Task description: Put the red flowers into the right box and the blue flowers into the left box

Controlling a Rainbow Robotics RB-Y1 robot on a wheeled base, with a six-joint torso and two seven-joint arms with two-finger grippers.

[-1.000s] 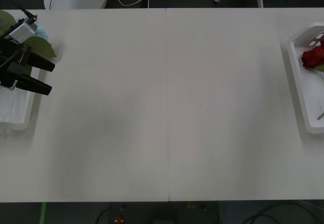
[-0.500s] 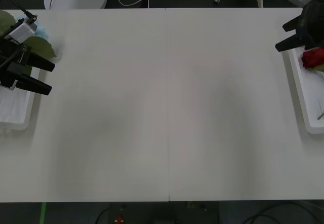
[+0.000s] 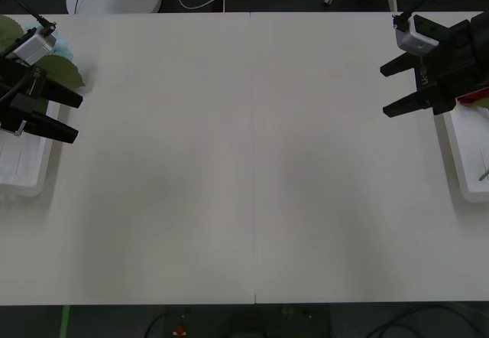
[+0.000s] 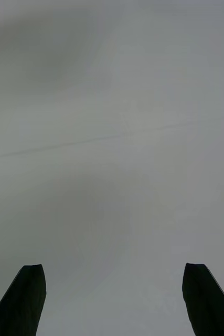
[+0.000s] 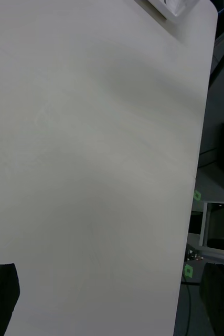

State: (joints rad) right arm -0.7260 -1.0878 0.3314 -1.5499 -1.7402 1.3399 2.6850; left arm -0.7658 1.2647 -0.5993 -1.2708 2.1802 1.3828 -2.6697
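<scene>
Your right gripper (image 3: pixel 396 88) is hanging over the white worktop (image 3: pixel 252 162) just beside the inner rim of the right box (image 3: pixel 458 154), the shallow white plastic tray at the worktop's right edge. Its black fingers (image 3: pixel 405 107) are spread wide and holding nothing; the right wrist view is showing both fingertips apart over bare surface.

Your left gripper (image 3: pixel 70 115) is sitting at the opposite end, over the inner edge of the left box (image 3: pixel 27 173), the matching white tray. Its fingers (image 3: pixel 57 129) are likewise parted and empty, pointing inward across the worktop.

Where the flowers are lying:
- A sliver of red (image 3: pixel 475 95) is showing inside the right box behind your right arm, most likely the red roses; a thin green stem (image 3: pixel 483 173) is lying further along the tray floor.
- A pale-blue fluffy patch (image 3: pixel 64 49) with large dark green leaves (image 3: pixel 55 70) is resting at the far end of the left box, partly hidden by your left arm. Counts cannot be told from here.

The middle of the worktop is carrying no flowers. Judging from that, the sorting is looking done or nearly so: each colour seems to be on its proper side. Both arms are pointing away from their trays with fingers open, which reads as the posture after a release, not a reach toward a new pick.
</scene>
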